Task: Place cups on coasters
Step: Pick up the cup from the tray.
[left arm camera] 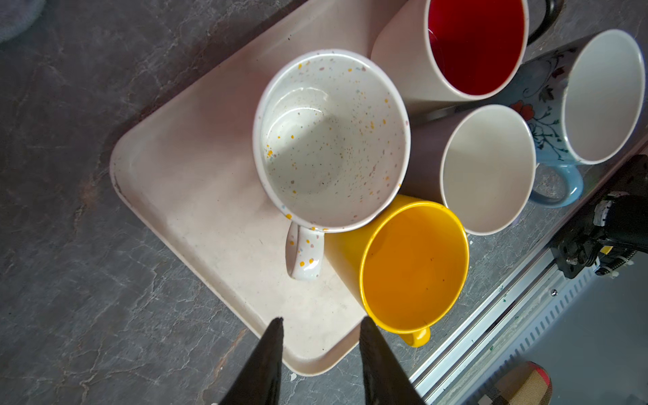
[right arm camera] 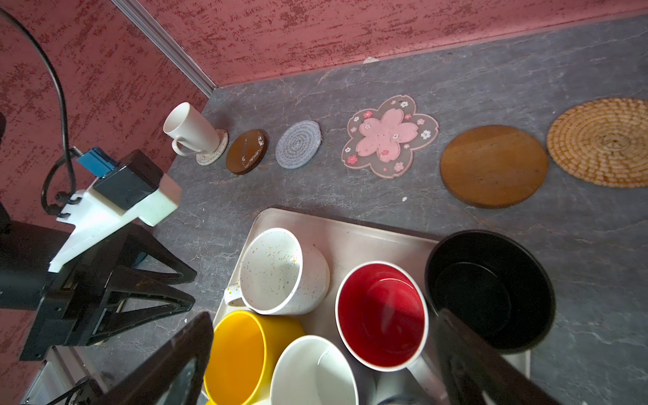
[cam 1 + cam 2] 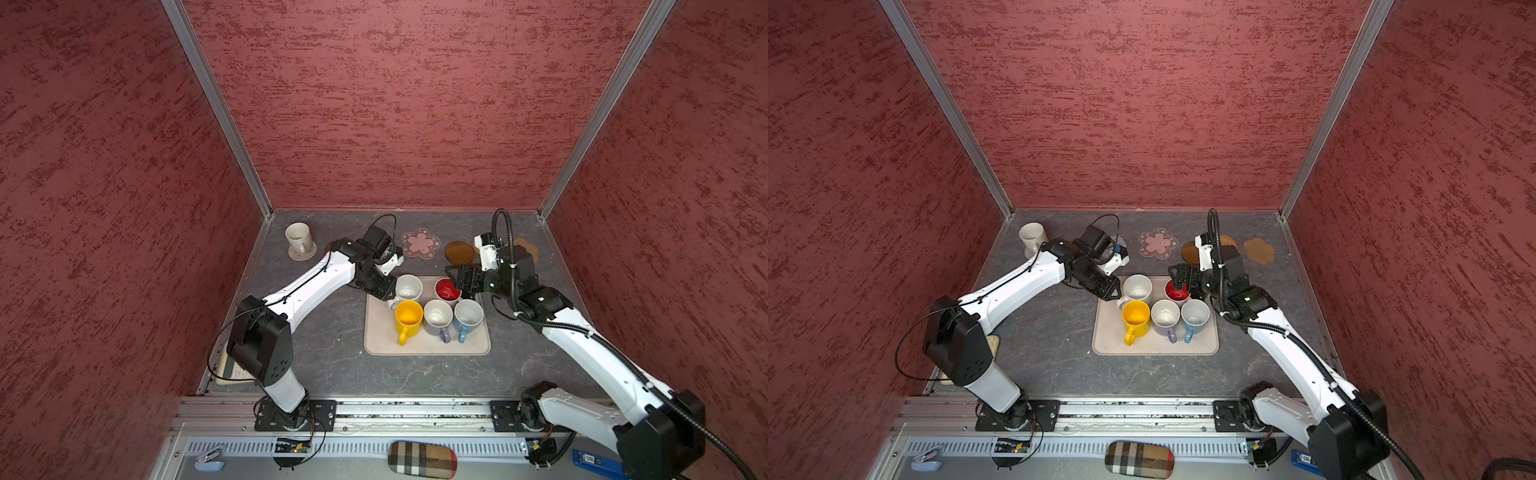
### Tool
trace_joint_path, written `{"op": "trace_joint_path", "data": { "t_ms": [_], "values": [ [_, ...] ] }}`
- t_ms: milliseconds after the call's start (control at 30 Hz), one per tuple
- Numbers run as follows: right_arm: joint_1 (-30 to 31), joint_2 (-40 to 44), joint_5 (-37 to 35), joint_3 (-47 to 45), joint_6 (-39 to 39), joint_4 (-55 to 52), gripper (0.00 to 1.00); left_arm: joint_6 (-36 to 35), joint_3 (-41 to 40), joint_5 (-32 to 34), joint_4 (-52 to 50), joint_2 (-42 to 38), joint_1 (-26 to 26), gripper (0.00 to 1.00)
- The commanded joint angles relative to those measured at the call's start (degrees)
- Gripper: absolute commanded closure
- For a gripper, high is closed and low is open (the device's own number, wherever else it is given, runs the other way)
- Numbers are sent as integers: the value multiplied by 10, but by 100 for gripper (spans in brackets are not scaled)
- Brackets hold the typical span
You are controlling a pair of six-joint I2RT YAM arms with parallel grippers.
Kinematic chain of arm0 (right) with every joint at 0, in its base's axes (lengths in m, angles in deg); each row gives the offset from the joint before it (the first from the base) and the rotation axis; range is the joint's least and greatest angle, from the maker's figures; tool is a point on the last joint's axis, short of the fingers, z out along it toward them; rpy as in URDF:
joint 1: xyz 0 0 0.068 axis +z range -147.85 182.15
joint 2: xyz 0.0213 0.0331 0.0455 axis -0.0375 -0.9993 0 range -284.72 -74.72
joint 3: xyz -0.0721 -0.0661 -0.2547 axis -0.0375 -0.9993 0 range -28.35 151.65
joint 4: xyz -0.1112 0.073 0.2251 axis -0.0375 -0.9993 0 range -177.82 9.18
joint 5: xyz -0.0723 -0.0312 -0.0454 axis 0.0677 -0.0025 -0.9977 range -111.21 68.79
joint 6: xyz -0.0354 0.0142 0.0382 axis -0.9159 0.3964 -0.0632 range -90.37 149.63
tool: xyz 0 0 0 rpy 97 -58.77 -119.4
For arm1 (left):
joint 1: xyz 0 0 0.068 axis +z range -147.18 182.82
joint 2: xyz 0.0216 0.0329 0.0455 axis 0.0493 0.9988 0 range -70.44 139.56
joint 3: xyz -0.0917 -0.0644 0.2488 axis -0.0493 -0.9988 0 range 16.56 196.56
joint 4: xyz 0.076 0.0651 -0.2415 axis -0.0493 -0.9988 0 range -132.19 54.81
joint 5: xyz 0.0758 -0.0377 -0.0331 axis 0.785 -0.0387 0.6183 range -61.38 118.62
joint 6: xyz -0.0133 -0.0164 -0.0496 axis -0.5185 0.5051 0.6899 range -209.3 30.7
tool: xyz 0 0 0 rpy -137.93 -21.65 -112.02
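Note:
Five cups stand on the beige tray [image 3: 382,336]: speckled white [image 3: 409,286], red-inside white [image 3: 448,289], yellow [image 3: 409,318], lavender [image 3: 437,318], light blue [image 3: 468,318]. The black cup [image 2: 491,291] shows best in the right wrist view. A plain white cup [image 3: 298,237] sits on the beige woven coaster [image 2: 214,154]. Bare coasters: dark disc [image 2: 246,151], grey woven [image 2: 298,144], pink flower [image 3: 420,244], brown disc [image 2: 493,166], rattan [image 2: 601,142], cork [image 3: 1259,250]. My left gripper [image 1: 322,321] hovers narrowly open, empty, by the speckled cup's handle. My right gripper [image 2: 322,329] is wide open above the red-inside cup.
Red walls close in the left, back and right sides. A metal rail [image 3: 395,409] with both arm bases runs along the front. A plaid case [image 3: 422,457] lies below it. A flat pale object [image 3: 232,370] sits under the left arm's elbow.

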Motion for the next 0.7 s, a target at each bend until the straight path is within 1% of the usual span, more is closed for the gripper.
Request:
{"op": "trace_joint_path", "data": {
  "t_ms": [0, 167, 300, 433, 667],
  "values": [
    [4, 7, 1, -12, -5, 3, 1, -5, 0, -3, 15, -12, -13, 62],
    [4, 7, 3, -16, -3, 9, 1, -6, -14, 7, 12, 2, -27, 64],
    [4, 7, 4, -16, 0, 12, 1, -3, -18, 39, 13, 24, -35, 65],
    [4, 8, 4, -19, 1, 14, 1, -3, -12, 48, 13, 43, -36, 70],
    [3, 10, 3, -33, 2, 20, 1, 0, 2, 64, 19, 56, -34, 70]
  ]
}}
